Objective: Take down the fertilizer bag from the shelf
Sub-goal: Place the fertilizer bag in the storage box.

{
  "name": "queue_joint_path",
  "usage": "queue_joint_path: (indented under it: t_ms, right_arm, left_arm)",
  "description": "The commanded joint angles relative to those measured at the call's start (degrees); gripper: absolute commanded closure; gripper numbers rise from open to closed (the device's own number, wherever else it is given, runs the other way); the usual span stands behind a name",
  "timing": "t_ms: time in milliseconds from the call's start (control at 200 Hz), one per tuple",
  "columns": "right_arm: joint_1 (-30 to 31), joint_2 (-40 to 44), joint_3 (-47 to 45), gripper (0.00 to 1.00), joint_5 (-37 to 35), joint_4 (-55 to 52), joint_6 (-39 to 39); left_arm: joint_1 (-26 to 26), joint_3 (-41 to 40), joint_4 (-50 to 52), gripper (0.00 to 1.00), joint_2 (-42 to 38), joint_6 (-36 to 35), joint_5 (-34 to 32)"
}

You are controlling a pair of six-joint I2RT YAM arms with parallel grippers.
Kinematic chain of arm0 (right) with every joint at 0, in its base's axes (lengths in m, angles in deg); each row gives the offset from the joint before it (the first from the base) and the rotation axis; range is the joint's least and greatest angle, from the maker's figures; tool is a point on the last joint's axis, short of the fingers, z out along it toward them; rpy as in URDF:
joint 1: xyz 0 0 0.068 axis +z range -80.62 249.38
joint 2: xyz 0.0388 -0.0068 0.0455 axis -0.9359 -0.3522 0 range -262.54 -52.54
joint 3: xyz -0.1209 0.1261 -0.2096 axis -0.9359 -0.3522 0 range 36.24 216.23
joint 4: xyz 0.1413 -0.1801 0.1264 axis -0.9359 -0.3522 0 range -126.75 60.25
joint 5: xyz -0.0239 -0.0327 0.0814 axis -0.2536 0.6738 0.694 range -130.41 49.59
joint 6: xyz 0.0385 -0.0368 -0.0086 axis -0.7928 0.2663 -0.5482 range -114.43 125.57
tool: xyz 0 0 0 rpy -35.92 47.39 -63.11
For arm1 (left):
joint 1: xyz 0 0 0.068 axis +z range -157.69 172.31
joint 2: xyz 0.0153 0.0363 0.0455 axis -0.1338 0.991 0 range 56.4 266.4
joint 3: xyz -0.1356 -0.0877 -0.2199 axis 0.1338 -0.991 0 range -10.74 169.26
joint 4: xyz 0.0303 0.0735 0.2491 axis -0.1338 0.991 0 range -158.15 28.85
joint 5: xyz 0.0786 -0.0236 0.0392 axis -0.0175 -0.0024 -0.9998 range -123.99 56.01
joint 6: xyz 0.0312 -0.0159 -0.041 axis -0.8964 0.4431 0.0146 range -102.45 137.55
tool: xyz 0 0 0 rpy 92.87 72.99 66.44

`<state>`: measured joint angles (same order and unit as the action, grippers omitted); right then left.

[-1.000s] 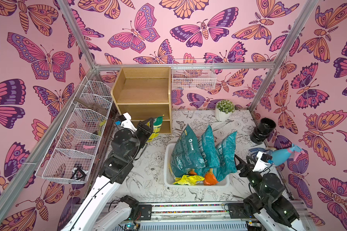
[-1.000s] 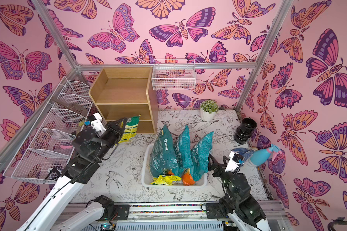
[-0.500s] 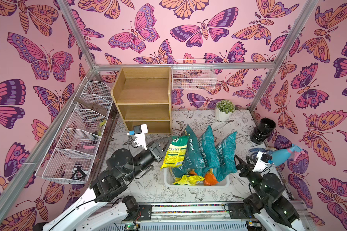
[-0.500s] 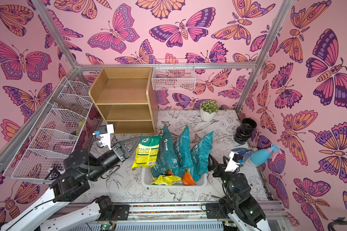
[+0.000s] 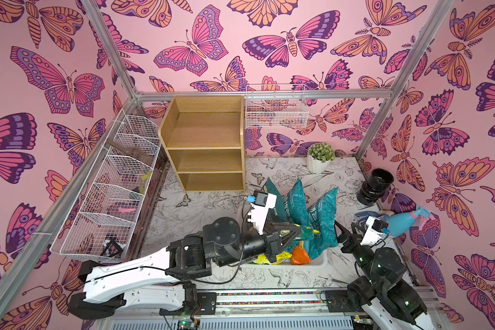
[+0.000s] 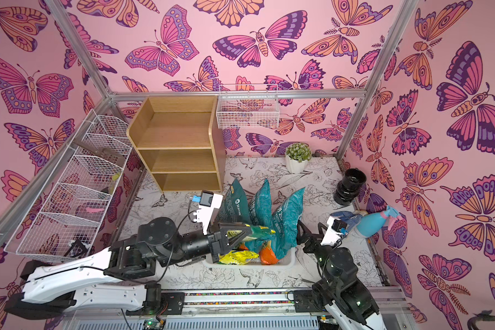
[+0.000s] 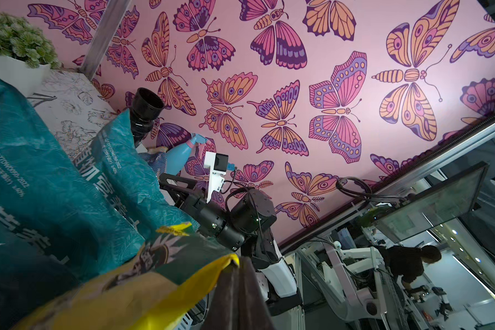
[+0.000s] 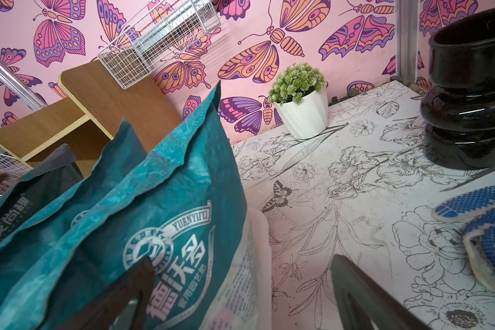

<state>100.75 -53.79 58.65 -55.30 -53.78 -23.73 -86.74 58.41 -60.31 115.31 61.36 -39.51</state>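
Reaching in from the near rail, the left gripper is clamped tight on the green-and-yellow printed plastic fertilizer bag. In the left wrist view the bag fills the foreground beside one dark finger. The bag is held above the near half of the white rectangular plastic tub, close against the three tall teal plastic sacks standing in that tub. Whether it touches them cannot be told.

A small yellow packet and a small orange packet lie in the tub's near end. Just to the right of the tub, the right gripper has its jaws spread wide and grips nothing.

Beyond it on the white flower-sketched tabletop lie a blue-dotted knit glove and a light-blue spray bottle with a pink trigger. The glossy black ribbed vase stands farther back.

Along the left wall runs a row of white wire baskets. At the back, the light-wood three-tier shelf stands against the wall, well apart from the held bag. A small green plant in a white pot stands to its right. A single white wire basket hangs on the rear wall.
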Motion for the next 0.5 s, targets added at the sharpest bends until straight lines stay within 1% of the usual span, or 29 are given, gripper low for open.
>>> queue_joint_path:
  t_ms: [0, 100, 240, 391, 496]
  right_arm:
    - [0.35, 0.37, 0.26, 0.01, 0.22, -0.57, 0.73]
    - [0.39, 0.38, 0.22, 0.01, 0.22, -0.55, 0.73]
    - [0.4, 0.47, 0.35, 0.01, 0.16, -0.84, 0.72]
    - [0.35, 0.95, 0.26, 0.01, -0.11, -0.97, 0.73]
    - [0.35, 1.21, 0.26, 0.01, -0.46, -1.3, 0.65]
  left_arm:
    - [-0.66, 1.65, -5.87, 0.99, 1.47, -1.55, -0.86]
    - [-0.67, 2.47, -6.86, 0.99, 2.29, -1.56, -1.29]
    - [-0.67, 2.12, -7.16, 0.99, 2.91, -2.8, -4.12]
    - [-0.67, -2.63, -11.67, 0.99, 5.13, -3.12, -2.92]
    - [-0.67, -6.37, -15.85, 0.99, 7.56, -1.39, -1.18]
